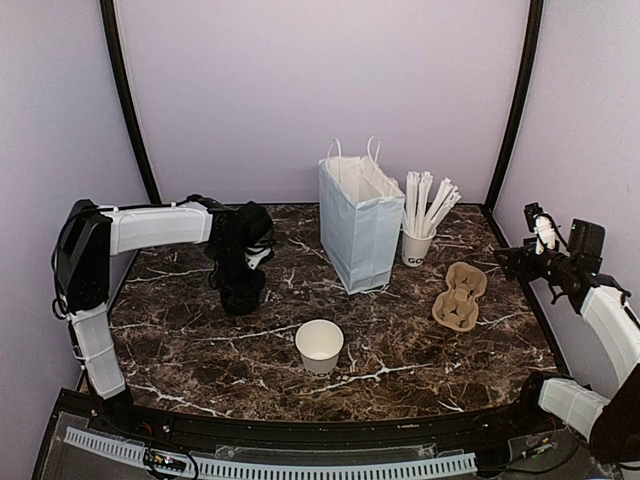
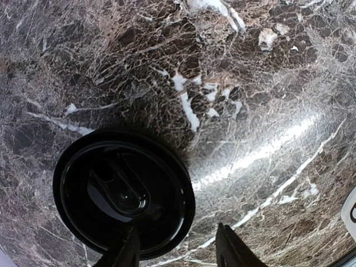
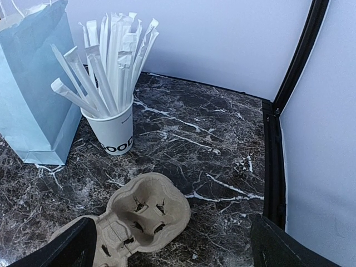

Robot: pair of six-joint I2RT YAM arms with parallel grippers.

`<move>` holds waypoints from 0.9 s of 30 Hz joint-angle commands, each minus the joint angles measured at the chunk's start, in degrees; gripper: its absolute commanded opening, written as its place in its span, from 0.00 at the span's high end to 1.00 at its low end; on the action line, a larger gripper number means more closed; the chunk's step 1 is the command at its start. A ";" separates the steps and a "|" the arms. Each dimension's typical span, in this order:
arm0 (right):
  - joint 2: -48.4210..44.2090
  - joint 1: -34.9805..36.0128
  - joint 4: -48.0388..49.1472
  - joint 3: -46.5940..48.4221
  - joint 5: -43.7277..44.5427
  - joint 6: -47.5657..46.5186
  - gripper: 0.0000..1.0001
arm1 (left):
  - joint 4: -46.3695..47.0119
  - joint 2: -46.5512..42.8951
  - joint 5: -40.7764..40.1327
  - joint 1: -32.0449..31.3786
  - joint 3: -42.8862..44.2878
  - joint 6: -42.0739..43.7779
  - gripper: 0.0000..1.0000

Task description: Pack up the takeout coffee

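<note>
Small white paper cup stands upright, open-topped, near centre; its round black lid lies flat, apart, leftward.

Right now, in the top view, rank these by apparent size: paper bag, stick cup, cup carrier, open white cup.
1. paper bag
2-3. stick cup counted with its sticks, and cup carrier: they look alike
4. open white cup, though nearest the camera

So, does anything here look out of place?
Yes: the coffee cup stands open mid-table, while its black lid lies apart on the table, beneath the open left gripper. Nothing looks spilled.
</note>
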 commanded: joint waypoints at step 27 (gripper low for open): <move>1.21 -0.12 1.74 -0.44 -0.47 -1.34 0.02 | -1.12 4.71 0.63 -0.20 3.47 3.12 0.71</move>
